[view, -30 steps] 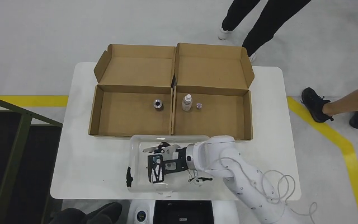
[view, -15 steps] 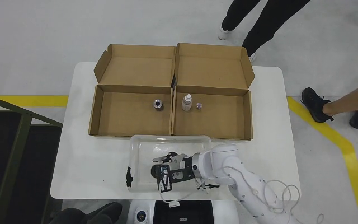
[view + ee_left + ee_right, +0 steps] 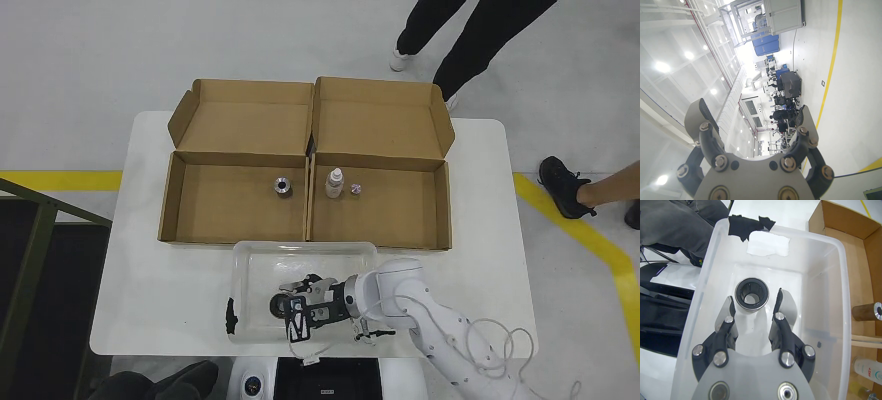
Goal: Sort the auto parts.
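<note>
Right now the R gripper [image 3: 755, 294] is down inside the clear plastic bin [image 3: 840, 279], jaws about half open, nothing gripped. The linear bearing [image 3: 752, 292] is black w/ a steel rim, and its open bore faces the wrist cam. It sits on the bin floor partly btwn the two fingertips [image 3: 731, 306]. A gap shows on each side, so no contact.

In top view the bin lies on the white table [image 3: 150, 300] at the robot's edge, just in front of two open cardboard boxes set side by side. Black tape [image 3: 747, 228] and a torn white label [image 3: 768, 245] are stuck on the bin's end wall, beyond the bearing.

The left box [image 3: 200, 210] holds one metal cylinder [image 3: 281, 185], near the wall it shares w/ the other box. The right box [image 3: 410, 215] holds a small white bottle [image 3: 334, 183], upright, and just beside it a tiny pale part [image 3: 356, 188]; can't tell what kind.

The L gripper [image 3: 753, 106] points up into the hall, away from the table, jaws wide apart and empty.
</note>
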`<state>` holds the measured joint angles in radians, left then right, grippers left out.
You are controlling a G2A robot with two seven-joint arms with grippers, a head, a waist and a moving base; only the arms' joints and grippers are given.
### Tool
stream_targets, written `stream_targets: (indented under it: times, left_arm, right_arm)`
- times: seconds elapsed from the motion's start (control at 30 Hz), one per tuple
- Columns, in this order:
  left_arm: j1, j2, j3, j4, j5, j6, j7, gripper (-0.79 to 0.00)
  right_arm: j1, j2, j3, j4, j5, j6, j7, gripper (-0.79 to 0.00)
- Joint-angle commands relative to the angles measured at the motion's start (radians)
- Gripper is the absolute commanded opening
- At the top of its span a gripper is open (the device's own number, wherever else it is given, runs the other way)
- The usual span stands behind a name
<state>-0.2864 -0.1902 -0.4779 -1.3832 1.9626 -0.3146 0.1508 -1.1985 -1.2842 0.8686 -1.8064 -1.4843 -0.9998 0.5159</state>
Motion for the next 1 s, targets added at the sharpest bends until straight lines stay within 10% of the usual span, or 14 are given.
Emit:
stream_targets:
  times: [0.0, 0.63, 0.97]
  left_arm:
    - [0.0, 0.0, 0.0, 0.0, 0.0, 0.0, 0.0, 0.0]
    - [0.0, 0.0, 0.0, 0.0, 0.0, 0.0, 0.0, 0.0]
    - [0.0, 0.0, 0.0, 0.0, 0.0, 0.0, 0.0, 0.0]
  right_arm:
    - [0.008, -0.001, -0.012, 0.014, -0.004, 0.007, -0.007, -0.376]
    - [0.103, -0.022, -0.126, 0.127, -0.007, 0.066, -0.05, -0.342]
    - [0.135, -0.028, -0.149, 0.148, 0.017, 0.077, -0.062, -0.653]
